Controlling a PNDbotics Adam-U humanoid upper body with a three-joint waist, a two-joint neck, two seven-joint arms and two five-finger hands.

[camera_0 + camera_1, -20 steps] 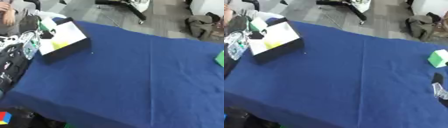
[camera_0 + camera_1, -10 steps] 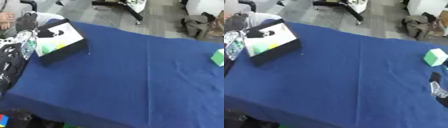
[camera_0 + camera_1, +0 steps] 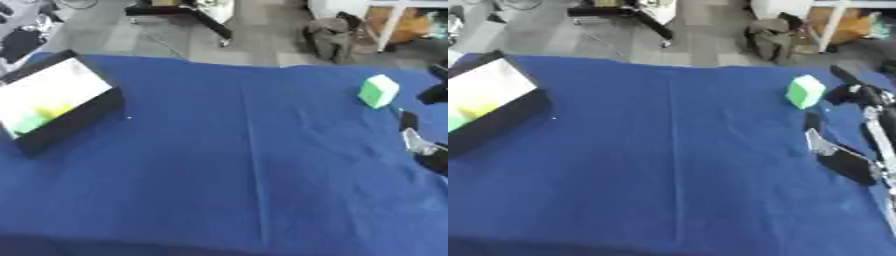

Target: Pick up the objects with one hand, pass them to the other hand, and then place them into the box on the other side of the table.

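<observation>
Table: blue cloth point(image 3: 219, 175) across the whole surface; a crease runs near to far down the middle
Box: black-walled box point(image 3: 61, 107) at the far left, white inside; yellow and green shapes lie blurred in it
Block: green block point(image 3: 804, 91) on the cloth, far right
My right hand point(image 3: 846, 150): just beside the block, on its near right; fingers spread and relaxed, holding nothing
My left hand: at the far left edge of view, just beyond the box
</observation>
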